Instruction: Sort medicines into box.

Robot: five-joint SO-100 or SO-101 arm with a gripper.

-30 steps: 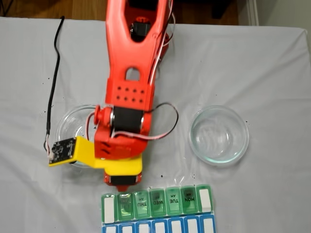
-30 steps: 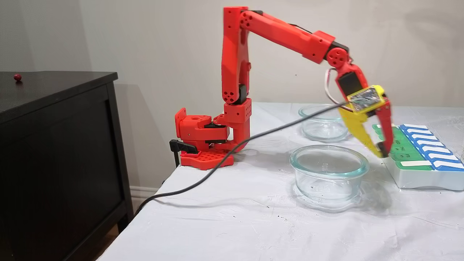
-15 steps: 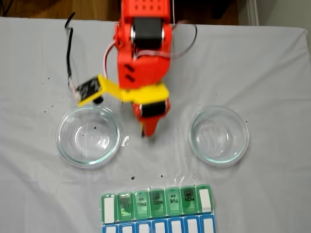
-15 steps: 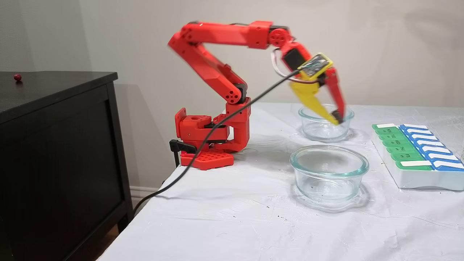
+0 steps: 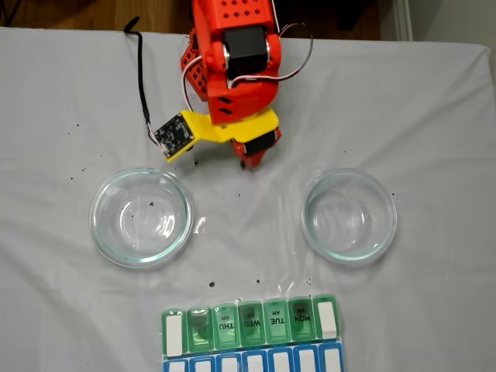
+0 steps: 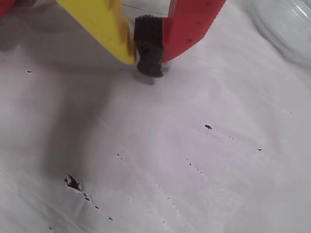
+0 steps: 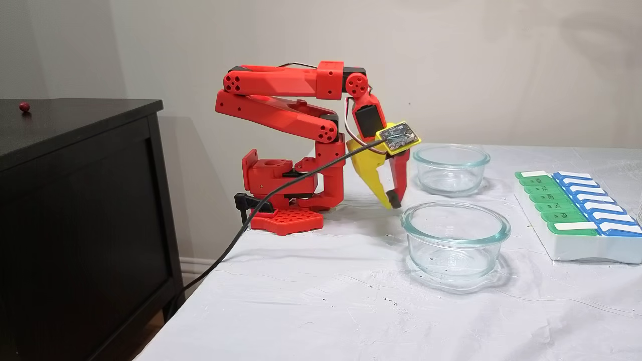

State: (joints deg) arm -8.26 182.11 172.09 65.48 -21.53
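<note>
Seen from above, left dish [image 5: 140, 218] at nine o'clock, gripper [image 5: 249, 163] at twelve with fingers pressed together, holding nothing, right dish [image 5: 349, 215] at three. The box [image 5: 249, 325] sits at six, lids down.

a home room, it looks like: plain beige wall [image 7: 501, 60], dark wooden cabinet [image 7: 80, 210] at nine o'clock, white baseboard [image 7: 200, 264], table under a wrinkled white cloth [image 7: 326, 301].

path to box [image 5: 249, 329]: bare cloth [image 5: 248, 232] | flanks: left dish [image 5: 141, 217], right dish [image 5: 349, 215]
</note>
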